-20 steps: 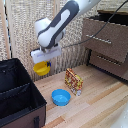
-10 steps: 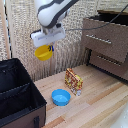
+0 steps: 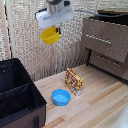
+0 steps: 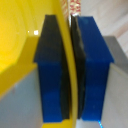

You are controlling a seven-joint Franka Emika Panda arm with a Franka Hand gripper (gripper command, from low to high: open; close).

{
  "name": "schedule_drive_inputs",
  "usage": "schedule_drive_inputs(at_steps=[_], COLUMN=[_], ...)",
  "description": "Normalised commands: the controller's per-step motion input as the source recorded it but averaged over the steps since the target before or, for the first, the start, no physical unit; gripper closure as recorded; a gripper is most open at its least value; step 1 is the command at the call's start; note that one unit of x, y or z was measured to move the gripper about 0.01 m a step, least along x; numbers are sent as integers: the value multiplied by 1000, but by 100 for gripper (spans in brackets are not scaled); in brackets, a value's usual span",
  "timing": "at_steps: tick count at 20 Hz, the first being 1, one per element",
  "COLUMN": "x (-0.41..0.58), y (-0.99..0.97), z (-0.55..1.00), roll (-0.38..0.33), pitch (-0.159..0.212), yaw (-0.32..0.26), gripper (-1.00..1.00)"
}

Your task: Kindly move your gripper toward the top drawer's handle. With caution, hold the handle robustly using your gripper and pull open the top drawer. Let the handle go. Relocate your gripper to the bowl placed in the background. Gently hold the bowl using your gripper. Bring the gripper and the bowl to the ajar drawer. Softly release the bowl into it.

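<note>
- Gripper (image 3: 56, 29) clamped on yellow bowl (image 3: 49, 35) rim; wrist view shows fingers (image 4: 52, 70) pinching the wall.
- Bowl held high in the air, well above floor (image 3: 95, 102).
- Blue bowl (image 3: 61, 97) on floor beside box (image 3: 74, 81).
- Top drawer (image 3: 106, 36) open, handle (image 3: 105, 39) free.

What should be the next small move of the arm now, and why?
Probably carry the yellow bowl further up and toward the exterior view's right, to the open top drawer. The gripper hangs high above the floor with its jaws shut on the bowl's rim, as the wrist view shows, but the drawer lies higher, so more lifting seems needed.
</note>
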Motion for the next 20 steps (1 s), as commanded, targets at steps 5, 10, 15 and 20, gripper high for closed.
schedule_drive_inputs(at_steps=[5, 10, 15, 20], x=[189, 289, 325, 81], y=[-478, -414, -401, -615], z=[930, 996, 1000, 883], roll=[0, -1, -3, 21], pitch=[152, 87, 64, 135], yaw=[-228, -219, -211, -183], gripper=[100, 100, 100, 100])
